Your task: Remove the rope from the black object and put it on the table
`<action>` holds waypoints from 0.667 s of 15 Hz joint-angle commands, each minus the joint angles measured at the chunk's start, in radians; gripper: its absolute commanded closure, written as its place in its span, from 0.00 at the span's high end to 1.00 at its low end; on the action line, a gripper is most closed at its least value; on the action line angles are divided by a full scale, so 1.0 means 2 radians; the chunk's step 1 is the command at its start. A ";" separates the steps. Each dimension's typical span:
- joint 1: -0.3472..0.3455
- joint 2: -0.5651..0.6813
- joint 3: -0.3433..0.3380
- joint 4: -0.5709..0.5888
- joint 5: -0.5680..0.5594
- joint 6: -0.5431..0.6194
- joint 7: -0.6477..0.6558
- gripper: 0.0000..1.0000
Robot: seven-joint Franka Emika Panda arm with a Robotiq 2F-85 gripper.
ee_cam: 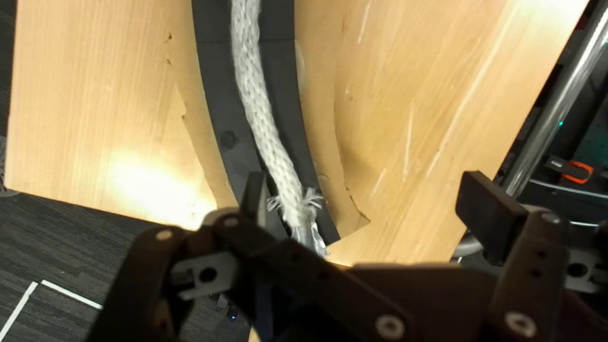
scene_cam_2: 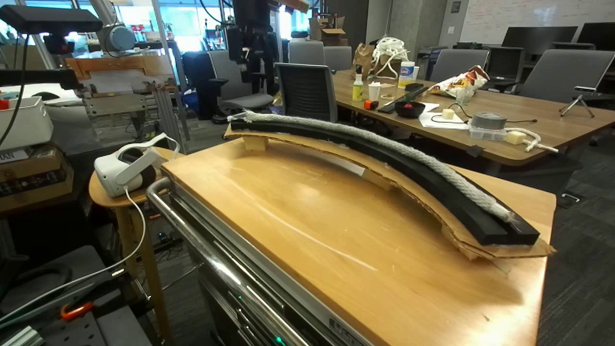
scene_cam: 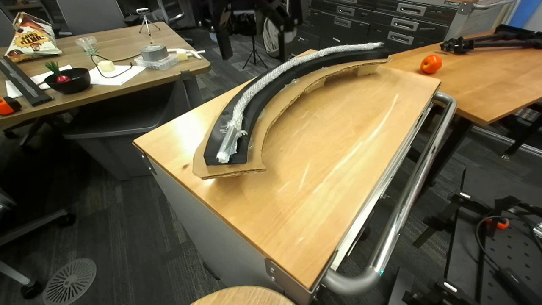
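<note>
My gripper hangs spread wide, empty; the rope lies along the black track; I judge this pre-grasp; next, centre over the rope, then descend.

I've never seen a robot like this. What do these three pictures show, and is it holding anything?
The machine is a robot arm; mainly its black two-fingered tool shows. Two pictures come from cameras set apart from the robot, looking over the wooden table; the wrist view comes from a camera on its wrist. On the table, a cardboard base carries a long, curved black track, and a pale braided rope lies along it. The tool hangs open with nothing in its grasp.
</note>
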 commanded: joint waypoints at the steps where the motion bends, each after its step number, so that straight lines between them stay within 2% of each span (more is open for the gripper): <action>1: -0.016 0.047 0.019 0.021 0.023 0.022 0.001 1.00; 2: -0.018 0.058 0.021 0.024 0.027 0.026 -0.001 0.98; 3: -0.020 0.066 0.024 0.024 0.031 0.030 -0.002 0.89; 4: -0.023 0.071 0.027 0.024 0.037 0.036 -0.004 0.74; 7: -0.030 0.086 0.034 0.027 0.050 0.049 -0.006 0.60; 8: -0.030 0.092 0.035 0.030 0.050 0.051 -0.006 0.52; 9: -0.031 0.095 0.037 0.032 0.051 0.051 -0.006 0.35; 10: -0.032 0.098 0.039 0.034 0.051 0.051 -0.006 0.29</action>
